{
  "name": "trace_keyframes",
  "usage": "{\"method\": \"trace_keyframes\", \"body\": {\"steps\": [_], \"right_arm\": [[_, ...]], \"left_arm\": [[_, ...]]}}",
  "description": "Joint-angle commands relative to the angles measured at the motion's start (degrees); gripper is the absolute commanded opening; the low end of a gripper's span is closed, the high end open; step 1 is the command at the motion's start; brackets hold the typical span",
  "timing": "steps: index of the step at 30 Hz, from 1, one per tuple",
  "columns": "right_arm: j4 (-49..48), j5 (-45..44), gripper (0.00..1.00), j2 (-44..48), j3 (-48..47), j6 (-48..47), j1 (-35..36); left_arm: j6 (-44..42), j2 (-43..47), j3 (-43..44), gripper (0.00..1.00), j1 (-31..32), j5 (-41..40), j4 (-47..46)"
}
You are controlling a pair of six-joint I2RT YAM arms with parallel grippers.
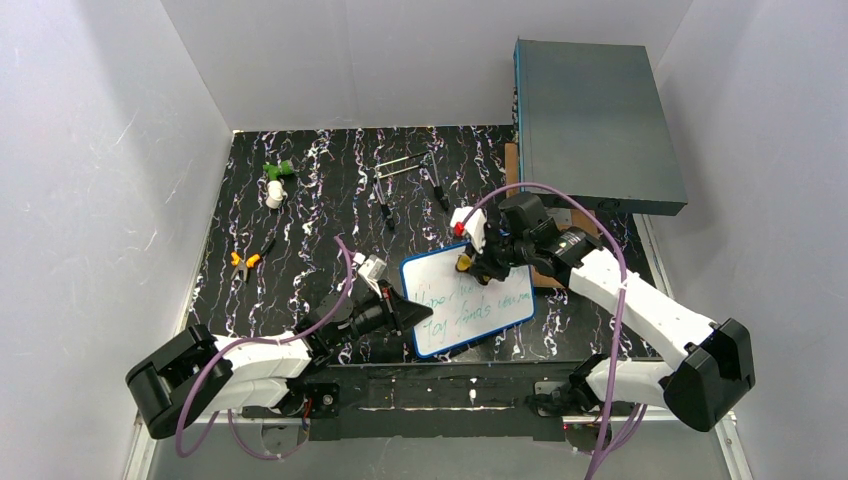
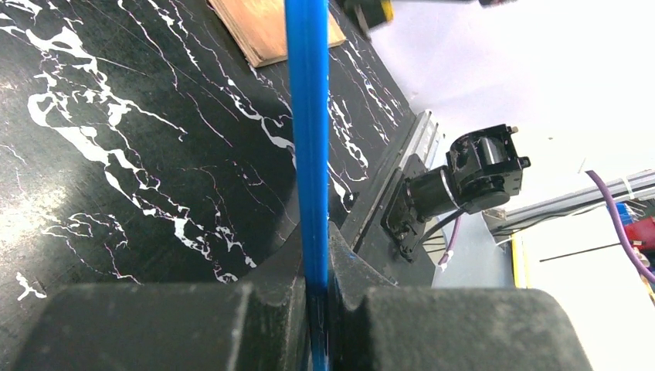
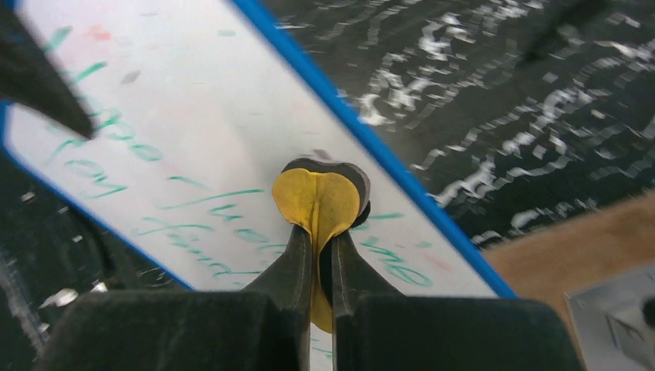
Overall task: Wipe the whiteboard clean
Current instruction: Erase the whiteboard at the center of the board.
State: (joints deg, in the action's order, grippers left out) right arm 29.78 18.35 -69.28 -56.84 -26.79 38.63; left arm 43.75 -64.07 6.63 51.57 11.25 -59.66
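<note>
The whiteboard (image 1: 468, 303) is white with a blue frame and green handwriting, held up above the table's front middle. My left gripper (image 1: 405, 310) is shut on its left edge; the left wrist view shows the blue frame (image 2: 307, 139) pinched between my jaws (image 2: 317, 267). My right gripper (image 1: 478, 262) is shut on a yellow eraser with a black pad (image 3: 320, 197), pressed on the board's upper part. The right wrist view shows the board (image 3: 193, 147) with green writing around the eraser.
A large grey-teal box (image 1: 595, 125) stands at the back right on a brown board (image 1: 545, 275). A metal tool with two black handles lies at the back middle. A white and green object (image 1: 276, 182) and yellow-handled pliers (image 1: 246, 260) lie on the left.
</note>
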Motion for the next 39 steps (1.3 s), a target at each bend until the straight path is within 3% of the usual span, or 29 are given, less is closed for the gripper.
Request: {"method": "trace_keyframes", "body": {"steps": [1, 4, 12, 16, 20, 24, 27, 35, 39], "right_arm": [[-5.52, -9.47, 0.01, 0.94, -2.52, 4.63, -4.11], [-6.11, -11.43, 0.01, 0.84, -1.49, 4.15, -4.76], [1.38, 3.39, 0.01, 0.14, 2.00, -5.08, 1.48], [0.91, -0.38, 0.01, -2.48, -0.73, -2.69, 3.08], [-4.74, -13.41, 0.01, -3.63, -2.84, 3.11, 1.32], [-8.18, -20.33, 0.01, -2.99, -1.29, 4.92, -1.07], [-8.60, -18.85, 0.01, -2.56, 0.18, 4.08, -1.10], [-0.36, 1.16, 0.01, -2.29, -0.50, -0.76, 1.88], [-6.28, -10.80, 0.01, -2.81, -1.69, 5.31, 0.35]], "left_arm": [[-0.15, -0.53, 0.15, 0.00, 0.28, 2.20, -4.57], [0.49, -1.15, -0.04, 0.00, 0.34, 2.38, -5.86], [1.51, -0.12, -0.46, 0.00, 0.33, 1.19, -5.26], [1.67, 0.29, -0.44, 0.00, 0.31, 1.15, -4.95], [1.79, 0.92, -0.48, 0.00, 0.33, 1.15, -4.48], [1.76, 0.68, -0.53, 0.00, 0.29, 1.29, -4.64], [1.98, -0.13, -0.32, 0.00, 0.30, 1.94, -5.42], [2.34, -0.64, -0.13, 0.00, 0.36, 2.47, -5.83], [2.38, -1.19, 0.12, 0.00, 0.36, 2.86, -5.71]]}}
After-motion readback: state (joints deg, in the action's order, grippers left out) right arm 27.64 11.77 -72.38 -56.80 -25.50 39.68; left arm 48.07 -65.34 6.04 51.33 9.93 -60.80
